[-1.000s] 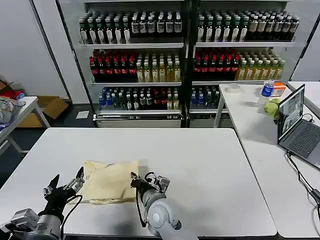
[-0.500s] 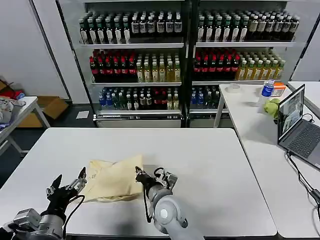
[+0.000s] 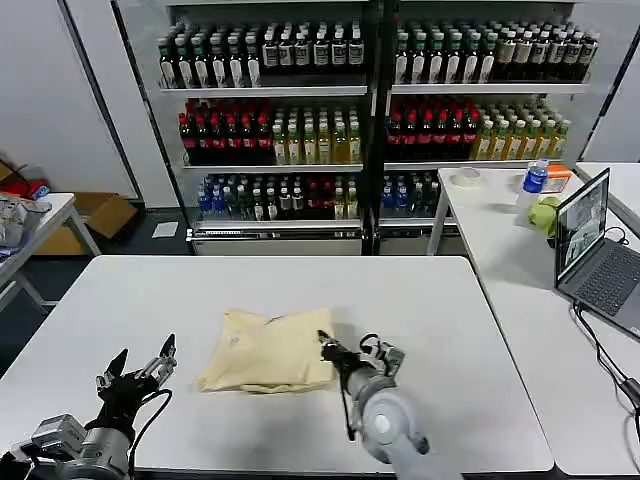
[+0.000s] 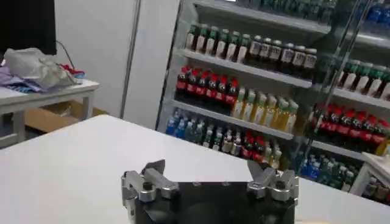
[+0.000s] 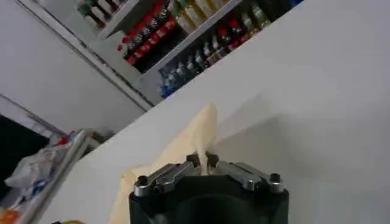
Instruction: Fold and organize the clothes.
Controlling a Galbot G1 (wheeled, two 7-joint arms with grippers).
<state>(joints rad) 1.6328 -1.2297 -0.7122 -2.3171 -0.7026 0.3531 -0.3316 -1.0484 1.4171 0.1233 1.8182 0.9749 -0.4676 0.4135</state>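
- white desk point(image 3: 430, 300) takes up the near half of the head view; bare apart from the shirt and the two arms; a second desk with a laptop point(image 3: 598, 250) stands off to the right
- drink shelves point(image 3: 370, 110) run along the back wall, rows of bottles on every level
- folded cream T-shirt point(image 3: 268, 350) lies flat on the desk, left of centre, near the front edge; folded into a rough rectangle, slightly skewed; small dark mark near its upper left part
- right pincer point(image 3: 326, 348) sits at the shirt's right edge, low on the desk; in the right wrist view its fingers point(image 5: 194, 161) are drawn close together with a corner of the cream fabric point(image 5: 183, 146) nipped between them; cloth rises to a small peak at the grip
- left pincer point(image 3: 140, 368) at the front-left of the desk, near the shirt's left edge but apart from it; fingers spread wide, nothing between them; left wrist view shows the two fingers point(image 4: 146, 179) well apart over bare desk
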